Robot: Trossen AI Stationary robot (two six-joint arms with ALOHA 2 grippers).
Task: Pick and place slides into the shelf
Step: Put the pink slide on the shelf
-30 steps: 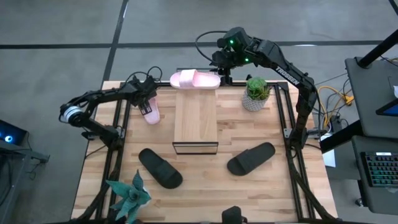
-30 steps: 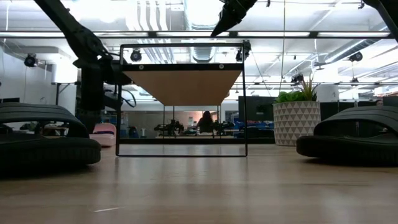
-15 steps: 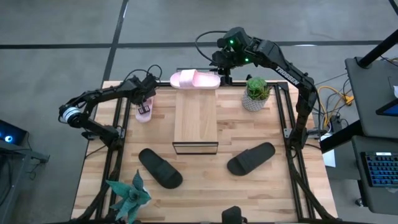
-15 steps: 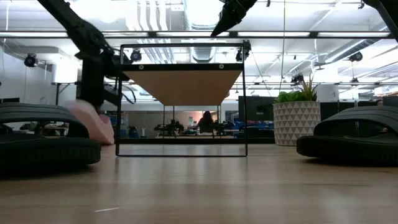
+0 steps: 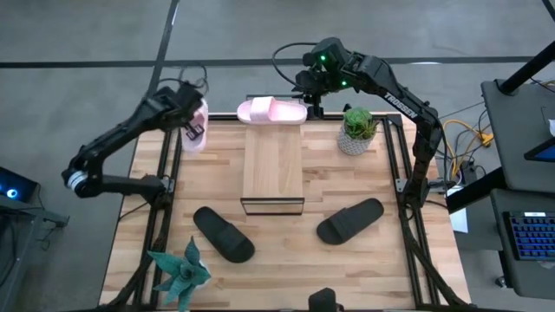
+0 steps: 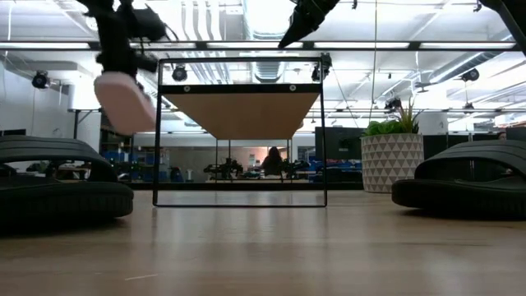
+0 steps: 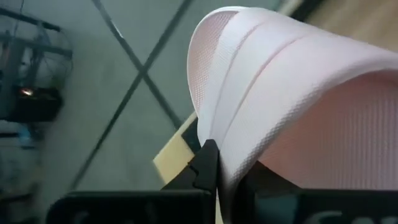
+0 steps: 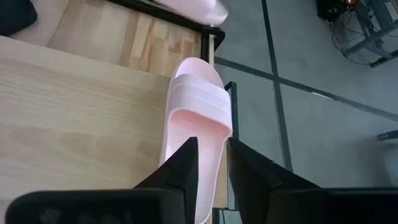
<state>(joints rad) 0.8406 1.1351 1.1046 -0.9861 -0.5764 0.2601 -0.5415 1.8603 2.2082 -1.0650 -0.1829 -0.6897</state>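
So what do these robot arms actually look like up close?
Both are slim, dark, jointed arms. The left arm has a white band by its lower joint, and the right arm carries white lettering along one link, green lights and a looping black cable near its wrist. Each ends in two flat, dark, wedge-shaped fingers.

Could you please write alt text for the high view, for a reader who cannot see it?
Seen from above, the left gripper holds a pale pink slide lifted at the table's far left corner. The right gripper hangs by a second pink slide lying across the shelf's far end. Two black slides lie near the front, with one plant at the front left and another at the far right.
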